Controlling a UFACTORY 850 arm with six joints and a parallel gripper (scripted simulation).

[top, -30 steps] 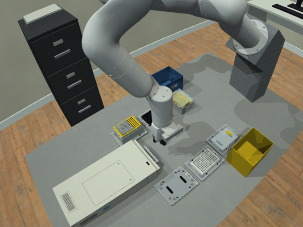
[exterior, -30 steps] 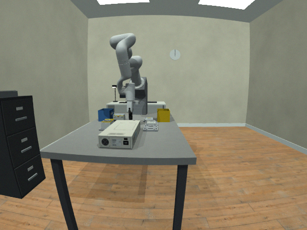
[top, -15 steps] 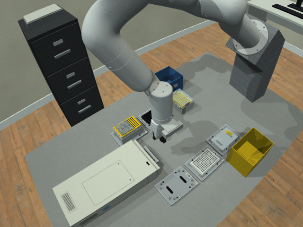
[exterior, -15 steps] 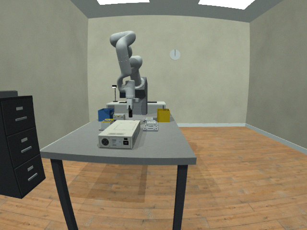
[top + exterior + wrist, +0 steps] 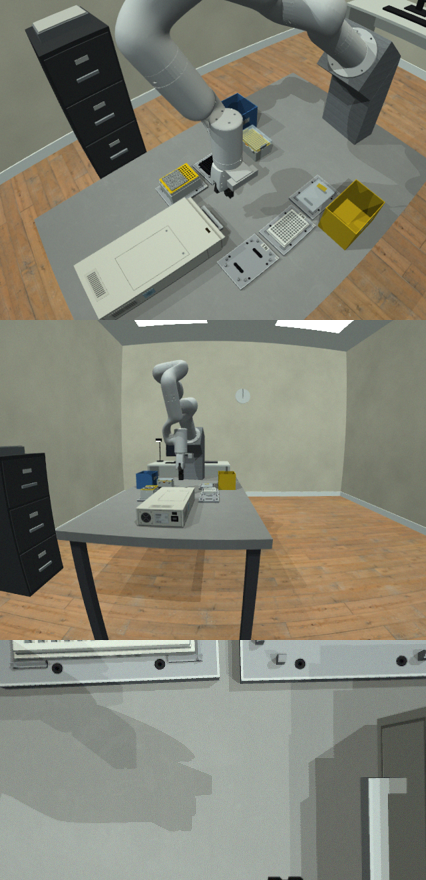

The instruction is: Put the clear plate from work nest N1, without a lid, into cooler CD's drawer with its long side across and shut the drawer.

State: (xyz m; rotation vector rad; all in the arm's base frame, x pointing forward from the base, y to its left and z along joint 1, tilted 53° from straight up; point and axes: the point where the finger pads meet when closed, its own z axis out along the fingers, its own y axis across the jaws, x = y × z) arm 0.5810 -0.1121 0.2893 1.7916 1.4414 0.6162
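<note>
Top view shows the clear plate (image 5: 287, 228) lying flat in its nest (image 5: 309, 230), at about 4 o'clock from the gripper (image 5: 227, 193) and well apart from it. If a clear lid is on the plate, it cannot be told from here. The cooler (image 5: 148, 255) lies at 7 o'clock from the gripper. Its drawer looks shut and the small lamp (image 5: 207, 230) looks dark. The drawer handle (image 5: 212, 217) is near the gripper, at about 7 o'clock.

The step in hand seems to be opening the drawer. To do it well, the pressed-together fingers should go down behind the handle bar, not on top of it. The pull should then run straight along the drawer's travel, so that the cooler does not slide.

The claw is pressed together and holds nothing. The last link (image 5: 225, 137) stands nearly upright, fingers pointing down above the bench. In the wrist view the pale handle (image 5: 378, 835) is at 3 o'clock.
</note>
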